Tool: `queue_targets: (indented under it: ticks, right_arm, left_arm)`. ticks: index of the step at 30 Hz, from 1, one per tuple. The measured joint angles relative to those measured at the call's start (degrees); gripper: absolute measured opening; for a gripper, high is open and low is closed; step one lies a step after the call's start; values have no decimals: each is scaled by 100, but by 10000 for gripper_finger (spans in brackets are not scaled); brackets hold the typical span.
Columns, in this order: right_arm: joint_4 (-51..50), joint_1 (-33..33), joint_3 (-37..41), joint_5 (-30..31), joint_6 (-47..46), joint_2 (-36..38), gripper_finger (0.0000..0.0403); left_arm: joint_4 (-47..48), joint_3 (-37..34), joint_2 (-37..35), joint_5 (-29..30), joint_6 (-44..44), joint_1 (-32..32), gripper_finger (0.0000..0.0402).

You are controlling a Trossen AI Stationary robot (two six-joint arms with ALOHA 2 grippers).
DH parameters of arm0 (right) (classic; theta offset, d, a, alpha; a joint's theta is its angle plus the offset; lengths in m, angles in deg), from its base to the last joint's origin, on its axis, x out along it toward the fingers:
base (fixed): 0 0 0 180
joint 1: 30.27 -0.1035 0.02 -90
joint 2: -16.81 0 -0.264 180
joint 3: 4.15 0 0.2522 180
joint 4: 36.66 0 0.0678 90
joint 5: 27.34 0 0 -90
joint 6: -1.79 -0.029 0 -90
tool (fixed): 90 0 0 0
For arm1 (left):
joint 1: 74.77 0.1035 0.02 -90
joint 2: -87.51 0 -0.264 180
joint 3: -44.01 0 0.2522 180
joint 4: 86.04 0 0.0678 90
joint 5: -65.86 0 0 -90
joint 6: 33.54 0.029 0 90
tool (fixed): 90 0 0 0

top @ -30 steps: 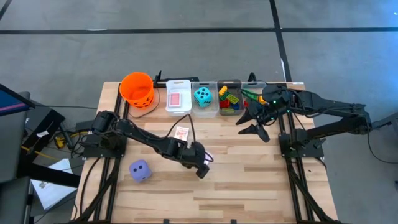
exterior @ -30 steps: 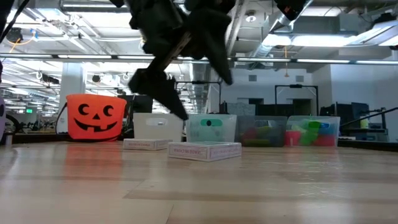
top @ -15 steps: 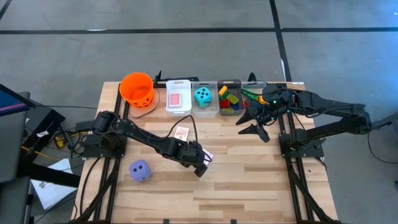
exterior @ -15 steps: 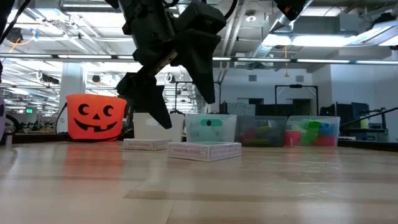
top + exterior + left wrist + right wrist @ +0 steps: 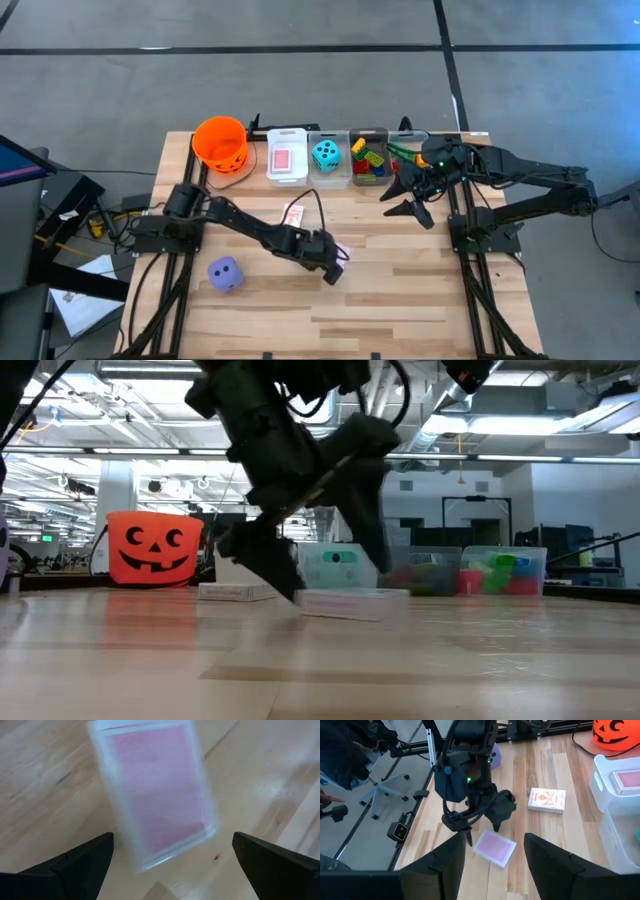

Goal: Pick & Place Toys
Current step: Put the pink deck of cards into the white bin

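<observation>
Cards are the issue: a clear case of pink-backed playing cards lies flat on the table, directly below and slightly ahead of the left gripper, whose fingers stand wide apart, one to each side of it, one fingertip nudging its edge. Case's long axis appears to run roughly along the gripper's forward line, so the jaws would close across its short width. It sits near a second, red-and-white card box, on the side away from the white bin. Right gripper waits, fingers spread, beside the brick bin, much farther off
</observation>
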Motion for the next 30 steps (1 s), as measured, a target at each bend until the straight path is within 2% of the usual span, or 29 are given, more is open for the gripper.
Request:
queue_targets:
  ticks: [8, 25, 30]
  right_arm:
    - [-13, 0, 0, 0, 16, 1, 196]
    - [-227, 0, 2, 0, 15, 0, 196]
    - [-240, 0, 2, 0, 15, 1, 196]
  left_arm:
    - [-439, -15, -44, 149, 4, 9, 400]
    - [-4174, -11, -145, 204, 7, 59, 400]
    - [-4933, -11, -149, 203, -13, 58, 400]
